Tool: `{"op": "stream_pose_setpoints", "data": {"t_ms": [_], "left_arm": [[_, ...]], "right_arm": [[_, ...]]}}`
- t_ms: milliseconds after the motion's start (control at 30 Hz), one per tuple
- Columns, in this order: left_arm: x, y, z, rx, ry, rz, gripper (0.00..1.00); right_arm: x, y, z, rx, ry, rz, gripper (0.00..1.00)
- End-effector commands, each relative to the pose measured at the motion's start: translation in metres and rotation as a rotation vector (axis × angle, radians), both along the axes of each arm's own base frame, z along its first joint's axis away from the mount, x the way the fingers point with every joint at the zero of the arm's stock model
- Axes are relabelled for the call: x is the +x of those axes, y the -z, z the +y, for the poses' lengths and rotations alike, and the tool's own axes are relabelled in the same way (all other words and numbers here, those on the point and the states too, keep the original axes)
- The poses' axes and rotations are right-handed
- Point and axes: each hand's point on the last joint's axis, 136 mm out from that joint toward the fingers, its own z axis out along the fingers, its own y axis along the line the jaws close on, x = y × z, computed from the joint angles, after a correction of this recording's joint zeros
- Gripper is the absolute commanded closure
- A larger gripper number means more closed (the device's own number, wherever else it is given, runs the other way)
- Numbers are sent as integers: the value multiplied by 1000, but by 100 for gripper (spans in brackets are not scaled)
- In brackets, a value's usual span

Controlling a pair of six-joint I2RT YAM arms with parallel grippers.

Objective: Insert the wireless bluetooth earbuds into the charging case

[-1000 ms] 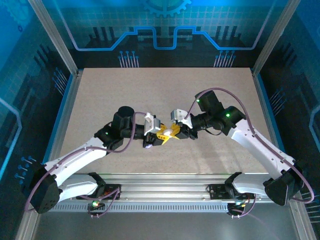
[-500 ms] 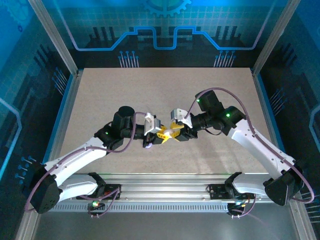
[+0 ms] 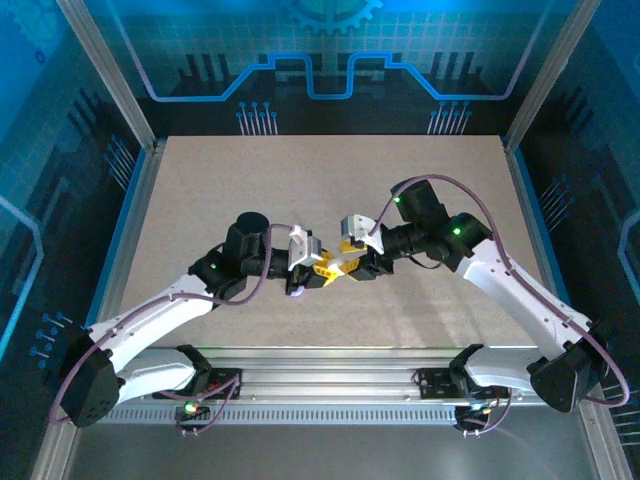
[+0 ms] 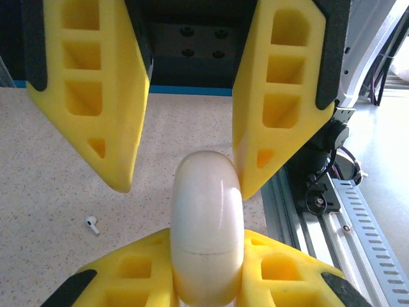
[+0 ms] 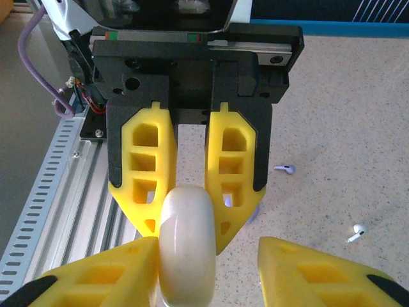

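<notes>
**Left wrist view: case held, earbuds not yet in**

Left wrist view has the white charging case (image 4: 206,198) standing on edge at lower centre. The left end effector (image 4: 208,240) is clamped narrowly on its lower half. Coming in from the top of the frame, the right end effector (image 4: 184,185) stands spread. One of its fingers touches the case's upper right shoulder and the other hangs apart on the left, so it grips nothing. A thin seam crosses the case with no gap, so it looks closed.

One of the earbuds (image 4: 92,224) lies on the table (image 4: 51,166) at lower left. In the right wrist view two lie on the table at right, one (image 5: 285,169) at mid-height and another (image 5: 353,233) lower.

From the top external camera, both end effectors meet just below the middle of the frame, the left (image 3: 318,272) facing the right (image 3: 350,262).

By my reading the task is at an early stage. The case is lifted and secured, but opening it, picking up the earbuds and seating them all remain.
</notes>
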Motion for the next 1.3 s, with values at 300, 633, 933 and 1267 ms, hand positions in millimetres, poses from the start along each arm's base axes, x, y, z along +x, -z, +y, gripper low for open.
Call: {"op": "stream_pose_setpoints", "data": {"t_ms": [300, 633, 933, 1267], "left_arm": [[-6, -14, -3, -29, 32, -22, 85], [-8, -19, -3, -42, 34, -36, 85], [2, -15, 1, -61, -44, -7, 85], [43, -6, 43, -167, -299, 128, 86]], "right_arm": [[20, -14, -7, 4, 124, -127, 60], [29, -12, -13, -1, 179, -138, 60], [25, -29, -13, 51, 187, -150, 59], [47, -47, -14, 79, 430, 38, 58]]}}
